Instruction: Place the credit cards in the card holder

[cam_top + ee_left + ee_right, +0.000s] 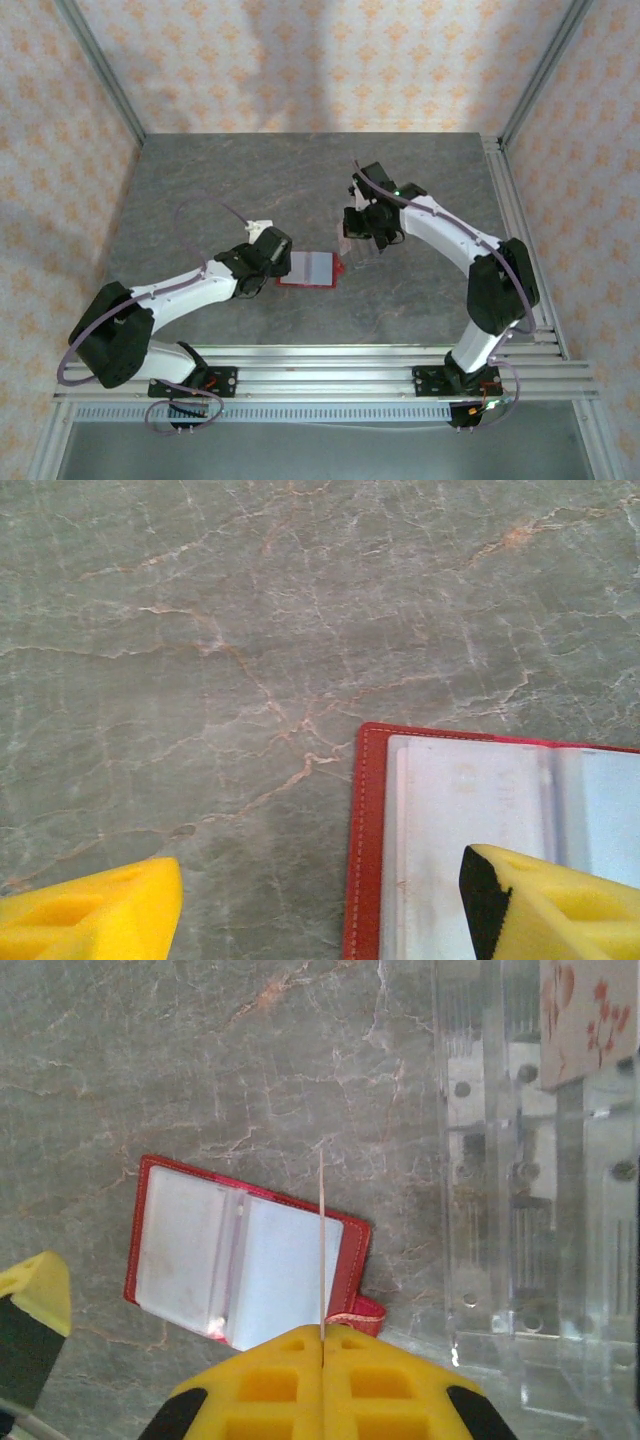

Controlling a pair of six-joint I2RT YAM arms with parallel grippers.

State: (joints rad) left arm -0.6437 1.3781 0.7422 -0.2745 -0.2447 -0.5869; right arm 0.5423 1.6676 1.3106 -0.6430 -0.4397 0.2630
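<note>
Right wrist shows the credit card point(321, 1240) edge-on, a thin line.

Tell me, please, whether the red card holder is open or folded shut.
Open. The card holder lies spread flat on the table, its pale inner pockets facing up inside the red border.

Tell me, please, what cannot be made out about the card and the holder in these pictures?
Credit card: edge-on in the right wrist view, clamped in the right gripper; its face is unseen.
Card holder pockets: cloudy sleeves hide whether cards sit inside; too small in the top view.
Left gripper: one finger overlaps the holder in the left wrist view; contact is unclear.
Clear plastic piece: cut off by the right wrist frame edge.
</note>
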